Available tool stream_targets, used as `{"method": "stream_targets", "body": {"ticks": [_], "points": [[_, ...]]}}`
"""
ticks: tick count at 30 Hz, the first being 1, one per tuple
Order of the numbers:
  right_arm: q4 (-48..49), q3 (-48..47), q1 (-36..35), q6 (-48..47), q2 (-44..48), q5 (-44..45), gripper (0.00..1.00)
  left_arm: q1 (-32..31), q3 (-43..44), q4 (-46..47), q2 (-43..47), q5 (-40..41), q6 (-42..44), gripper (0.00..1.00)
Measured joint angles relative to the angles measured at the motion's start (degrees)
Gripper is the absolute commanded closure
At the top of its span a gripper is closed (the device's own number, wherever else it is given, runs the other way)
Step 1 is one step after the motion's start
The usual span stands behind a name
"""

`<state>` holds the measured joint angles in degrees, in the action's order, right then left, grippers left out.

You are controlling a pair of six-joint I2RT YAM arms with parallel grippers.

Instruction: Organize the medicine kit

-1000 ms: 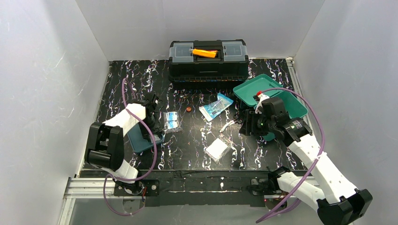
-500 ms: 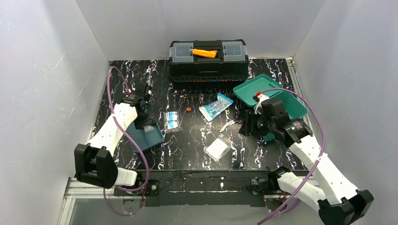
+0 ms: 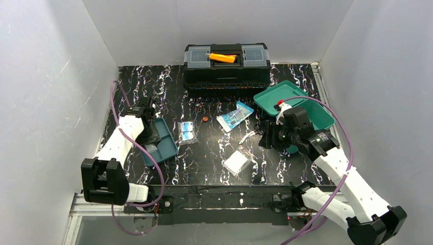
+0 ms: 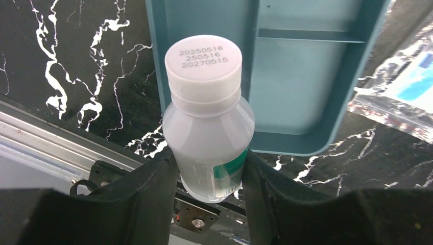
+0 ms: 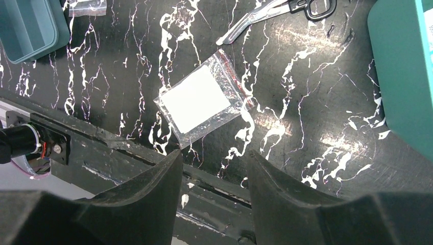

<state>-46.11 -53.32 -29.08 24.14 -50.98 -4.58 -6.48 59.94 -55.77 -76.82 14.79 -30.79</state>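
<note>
Medicine kit: the teal box (image 3: 278, 98) is lying open at the right of the overhead frame, below the right end of the black toolbox (image 3: 227, 69). The right arm is crossing over part of it. One corner is also showing at the right edge of the right wrist view.

Inner tray: the darker teal divided tray (image 3: 166, 137) is sitting out of the box at the left of the overhead frame, well apart from it. This is probably so it can be loaded on the open table (image 3: 204, 153).

Bottle: a small translucent bottle (image 4: 209, 122) with a white cap is hanging over the tray's lower left corner in the left wrist view. Its cap is pointing up toward the wrist camera, and it seems to be heading for a compartment.

Left fingers (image 4: 148, 196): these are pinching the bottle's body from both sides, below the shoulder, leaving the cap free.

Right fingers (image 5: 145, 196): these are standing spread with nothing between them, hovering over the table. The gauze packet (image 5: 198, 99) is lying just beyond them and looks like the next likely pick.

Loose supplies: scissors (image 3: 248, 135), a blue-printed pouch (image 3: 234, 116), two small sachets (image 3: 188, 131) and a small brown round item (image 3: 205, 119) are lying mid-frame between tray and box, waiting to be sorted.

Risk: the bottle's round, smooth body could be slipping or rolling on release. Whether it fits a compartment cannot be told.
</note>
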Motion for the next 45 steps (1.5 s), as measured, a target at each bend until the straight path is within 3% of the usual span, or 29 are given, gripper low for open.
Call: {"method": "stream_targets", "body": {"ticks": [10, 24, 28, 32, 35, 39, 45], "points": [[1.3, 1.5, -0.6, 0.3, 0.0, -0.3, 0.43, 4.3, -4.6, 1.8, -1.7, 0.0, 1.6, 0.84], [3.5, 3.1, -0.6, 0.5, 0.1, -1.6, 0.42, 6.0, -5.2, 3.8, -11.3, -0.6, 3.8, 0.78], [4.0, 3.7, -0.7, 0.5, 0.0, -1.9, 0.40, 6.0, -4.8, 3.6, -12.9, -0.5, 4.2, 0.69], [4.5, 3.7, -0.7, 0.5, 0.0, -2.1, 0.38, 6.0, -4.4, 3.1, -13.6, -0.3, 4.5, 0.45], [4.8, 3.7, -0.7, 0.5, 0.0, -2.1, 0.38, 6.0, -4.2, 2.8, -13.9, -0.1, 4.8, 0.33], [5.0, 3.7, -0.7, 0.5, -0.1, -2.1, 0.37, 6.0, -3.5, 2.0, -13.8, 0.1, 5.0, 0.25], [5.7, 3.7, -0.7, 0.1, -0.1, -2.1, 0.36, 6.0, -1.9, 0.1, -13.1, 0.5, 5.1, 0.22]]}}
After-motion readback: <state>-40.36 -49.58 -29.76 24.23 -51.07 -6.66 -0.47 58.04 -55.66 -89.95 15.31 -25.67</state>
